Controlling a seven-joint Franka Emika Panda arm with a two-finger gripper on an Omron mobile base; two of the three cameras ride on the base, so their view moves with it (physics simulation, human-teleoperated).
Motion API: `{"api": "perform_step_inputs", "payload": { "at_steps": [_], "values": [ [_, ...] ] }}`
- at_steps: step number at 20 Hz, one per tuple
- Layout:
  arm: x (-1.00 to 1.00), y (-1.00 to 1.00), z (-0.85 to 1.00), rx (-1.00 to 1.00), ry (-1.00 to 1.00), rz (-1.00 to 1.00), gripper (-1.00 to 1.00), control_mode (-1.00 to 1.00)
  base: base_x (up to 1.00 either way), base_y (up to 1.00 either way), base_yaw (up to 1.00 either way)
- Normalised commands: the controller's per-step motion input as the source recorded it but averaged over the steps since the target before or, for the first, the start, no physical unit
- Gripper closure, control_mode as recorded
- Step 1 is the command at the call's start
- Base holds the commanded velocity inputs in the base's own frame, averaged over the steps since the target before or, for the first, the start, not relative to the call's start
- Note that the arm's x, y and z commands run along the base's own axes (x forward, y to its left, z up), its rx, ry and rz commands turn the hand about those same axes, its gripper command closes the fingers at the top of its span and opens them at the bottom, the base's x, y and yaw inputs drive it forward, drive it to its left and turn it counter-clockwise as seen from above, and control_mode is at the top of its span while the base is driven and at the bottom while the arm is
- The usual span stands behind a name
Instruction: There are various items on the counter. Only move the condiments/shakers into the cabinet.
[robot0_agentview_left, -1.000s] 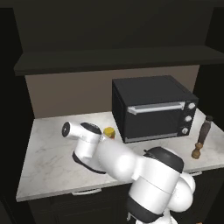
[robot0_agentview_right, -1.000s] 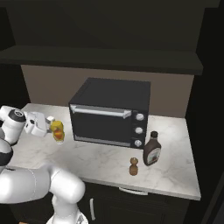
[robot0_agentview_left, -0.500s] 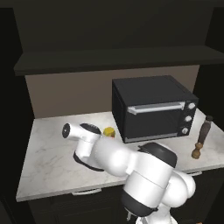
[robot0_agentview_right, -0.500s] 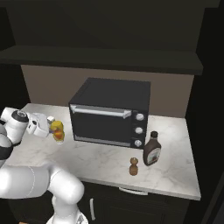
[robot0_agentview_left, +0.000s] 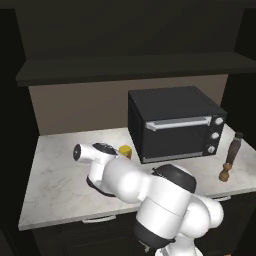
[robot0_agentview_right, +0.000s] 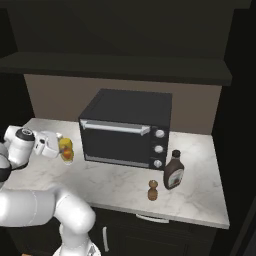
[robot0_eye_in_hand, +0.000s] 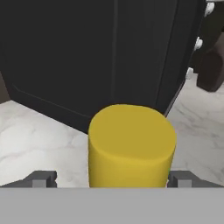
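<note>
Yellow squeeze bottle (robot0_eye_in_hand: 131, 146) stands on the desk (robot0_agentview_left: 55, 185) just left of the toaster oven (robot0_agentview_left: 172, 122). The end effector (robot0_eye_in_hand: 111, 179) straddles it, fingers apart on either side, not yet clenched, apparently lined up to grip before lifting toward the cabinet (robot0_agentview_left: 135, 67).

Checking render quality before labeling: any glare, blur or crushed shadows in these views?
Left base view: no glare; the cabinet sinks into near-black, shelf edge barely readable. Right base view: dark brown bottle and pepper shaker are small and soft, casting faint shadows. Hand view: yellow squeeze bottle is flatly lit and sharp; toaster oven behind is dark, with edges and knobs still visible.
</note>
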Motion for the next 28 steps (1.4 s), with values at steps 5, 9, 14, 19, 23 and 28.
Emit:
{"api": "perform_step_inputs", "payload": {
  "at_steps": [5, 9, 14, 19, 23, 28],
  "values": [
    [0.06, -0.02, -0.02, -0.06, 0.03, 0.00, 1.00, -1.00, 0.00, 0.00, 0.00],
    [-0.10, -0.02, 0.23, -0.01, 0.00, 0.02, 1.00, -1.00, 0.00, 0.00, 0.00],
    [-0.59, -0.17, 0.93, 0.02, 0.00, 0.16, 1.00, -1.00, 0.00, 0.00, 0.00],
    [-0.69, -0.33, 0.94, 0.01, 0.02, 0.33, 1.00, -1.00, 0.00, 0.00, 0.00],
    [-0.71, -0.36, 0.87, 0.01, 0.03, 0.42, 1.00, -1.00, 0.00, 0.00, 0.00],
    [-0.56, -0.22, 0.97, 0.09, 0.05, 0.43, 1.00, -1.00, 0.00, 0.00, 0.00]
  ]
}}
